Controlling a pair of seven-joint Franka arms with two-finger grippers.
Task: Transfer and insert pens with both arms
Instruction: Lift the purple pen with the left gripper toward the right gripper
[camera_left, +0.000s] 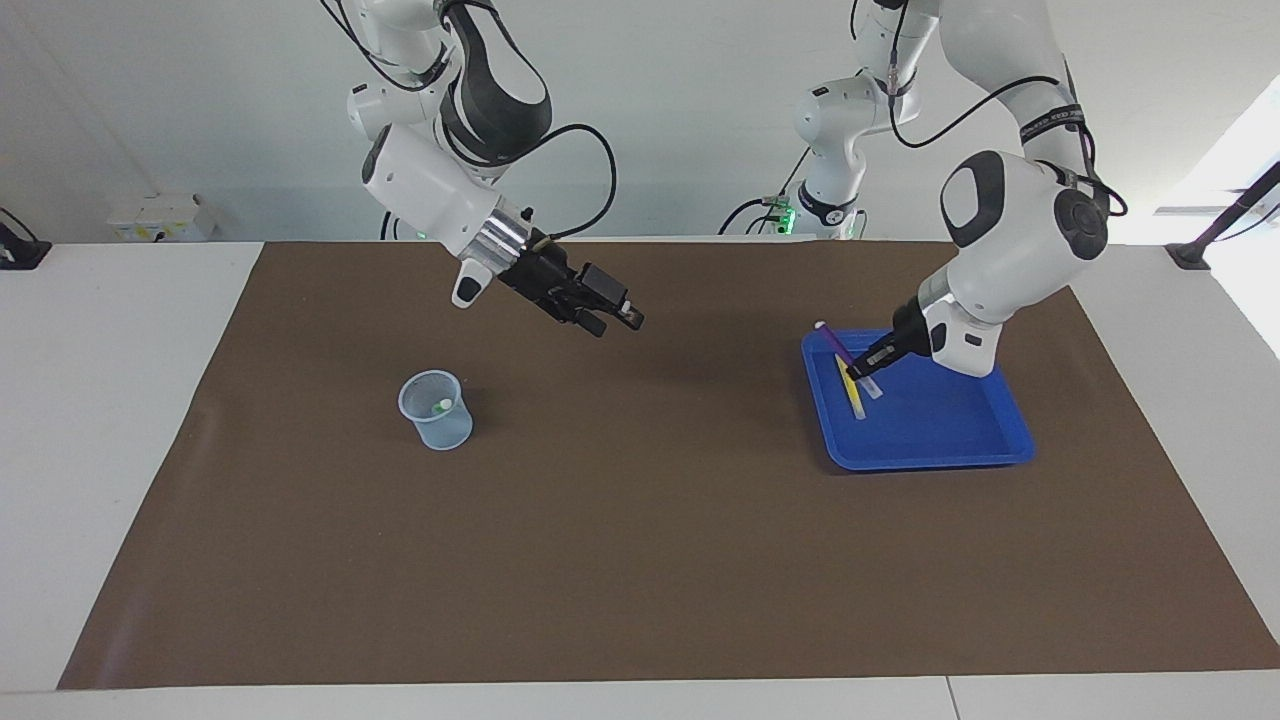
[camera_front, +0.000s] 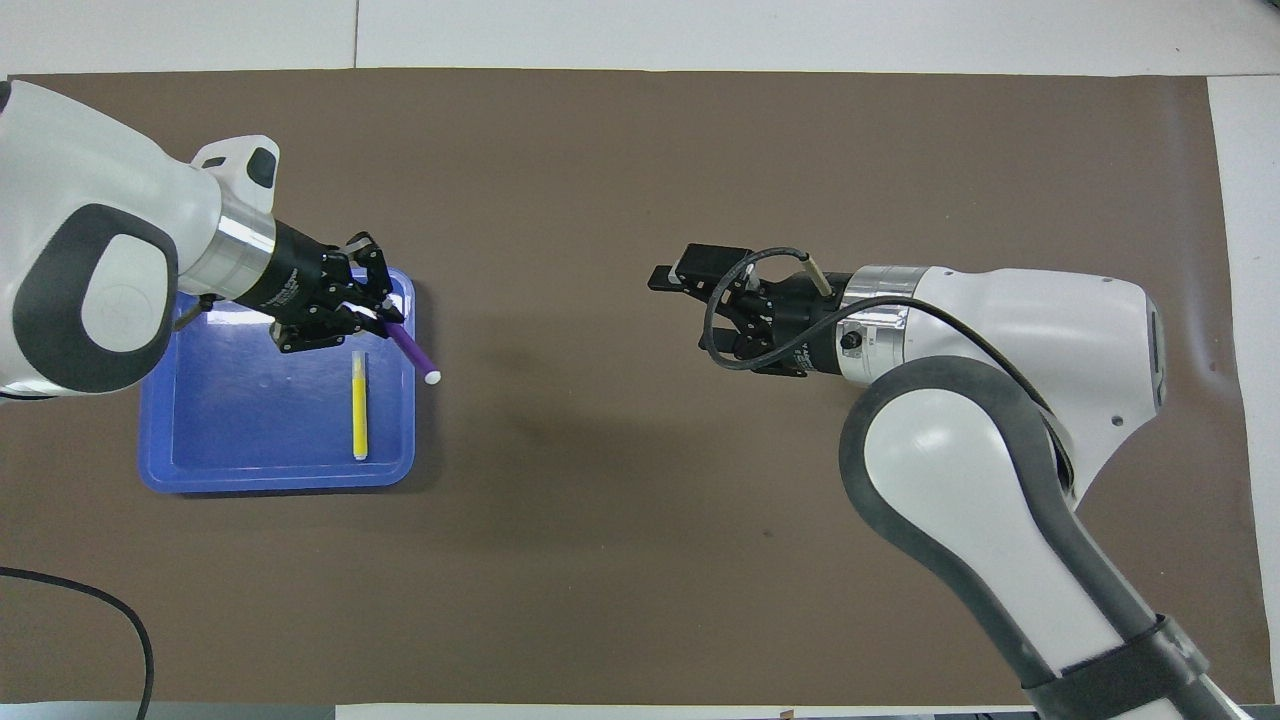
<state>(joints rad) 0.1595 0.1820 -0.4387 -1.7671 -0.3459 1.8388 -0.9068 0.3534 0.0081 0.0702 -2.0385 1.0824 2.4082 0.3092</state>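
Observation:
My left gripper (camera_left: 864, 370) (camera_front: 384, 318) is shut on the purple pen (camera_left: 836, 346) (camera_front: 412, 352). It holds the pen tilted in the air over the edge of the blue tray (camera_left: 930, 462) (camera_front: 270, 485), pale cap pointing away from the table's middle. The yellow pen (camera_left: 851, 390) (camera_front: 359, 420) lies flat in the tray. The green pen (camera_left: 443, 405) stands in a clear cup (camera_left: 435, 412); my right arm hides the cup in the overhead view. My right gripper (camera_left: 615, 323) (camera_front: 680, 312) is open and empty, in the air over the mat's middle.
A brown mat (camera_left: 640, 560) (camera_front: 600, 150) covers the table. The tray sits at the left arm's end, the cup toward the right arm's end. A smaller white arm with a green light (camera_left: 825, 190) stands at the table's robot edge.

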